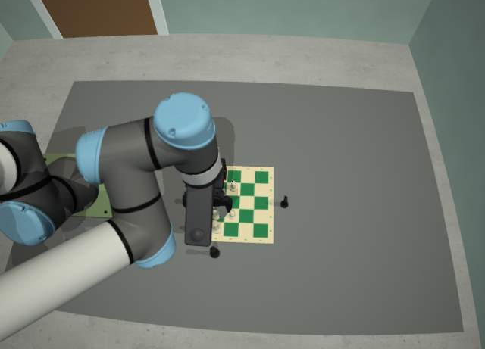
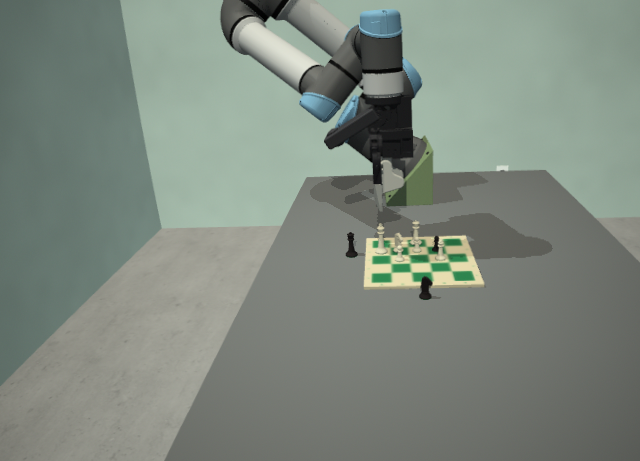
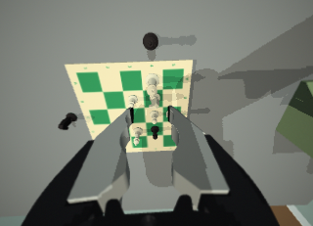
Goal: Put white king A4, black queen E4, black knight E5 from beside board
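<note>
The white king (image 1: 216, 229) (image 2: 381, 247) (image 3: 153, 80) stands upright on a pale square in the board's edge row nearest the black queen. My gripper (image 2: 381, 208) (image 3: 151, 108) is partly open and empty, raised above the board (image 1: 270, 236) (image 2: 367, 271) (image 3: 110, 67). Its fingertips are above the heads of the pieces. The black queen (image 1: 214, 252) (image 2: 351, 245) (image 3: 151, 41) stands upright just outside the board. The black knight (image 1: 284, 202) (image 2: 425, 289) (image 3: 67, 121) stands outside another edge. The edge letters and numbers are too small to read. The arm hides part of the board in the top view.
Several other white pieces, among them a tall one (image 2: 416, 230) and small ones (image 2: 399, 253) (image 2: 440, 250), stand close together on the board. A small black piece (image 2: 436, 243) (image 3: 155, 132) is among them. The green arm base (image 2: 419, 187) is behind the board.
</note>
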Robot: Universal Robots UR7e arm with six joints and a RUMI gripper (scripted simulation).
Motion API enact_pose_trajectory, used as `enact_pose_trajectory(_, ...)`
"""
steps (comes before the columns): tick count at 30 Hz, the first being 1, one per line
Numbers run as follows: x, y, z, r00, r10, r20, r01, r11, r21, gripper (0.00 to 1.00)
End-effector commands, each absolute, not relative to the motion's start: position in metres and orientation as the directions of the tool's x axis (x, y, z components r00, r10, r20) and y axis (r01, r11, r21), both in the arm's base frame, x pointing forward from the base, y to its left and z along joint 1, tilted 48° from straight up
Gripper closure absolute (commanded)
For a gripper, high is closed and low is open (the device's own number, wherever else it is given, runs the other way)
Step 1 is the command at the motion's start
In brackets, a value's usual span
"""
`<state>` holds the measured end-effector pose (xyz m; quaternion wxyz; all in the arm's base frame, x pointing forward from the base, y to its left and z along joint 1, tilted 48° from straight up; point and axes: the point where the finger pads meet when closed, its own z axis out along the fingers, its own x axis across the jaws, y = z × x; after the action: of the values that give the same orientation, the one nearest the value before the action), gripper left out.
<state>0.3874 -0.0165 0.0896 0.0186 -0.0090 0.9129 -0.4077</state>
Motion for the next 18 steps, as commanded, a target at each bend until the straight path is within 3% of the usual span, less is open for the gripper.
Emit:
enact_pose_trajectory(1,0.3862,-0.0032,0.1007,-0.999,-0.025,-0.022,0.0,0.667,-0.745,0.75)
enact_pose_trajectory(10,0.3859,0.0,0.1028,-0.999,-0.025,-0.02,-0.001,0.666,-0.746,0.75)
enact_pose_trajectory(11,0.3859,-0.0001,0.1028,-0.999,-0.025,-0.02,-0.002,0.666,-0.746,0.0)
enact_pose_trajectory(18,0.3849,-0.0008,0.102,-1.0,-0.024,-0.018,-0.003,0.665,-0.746,0.0)
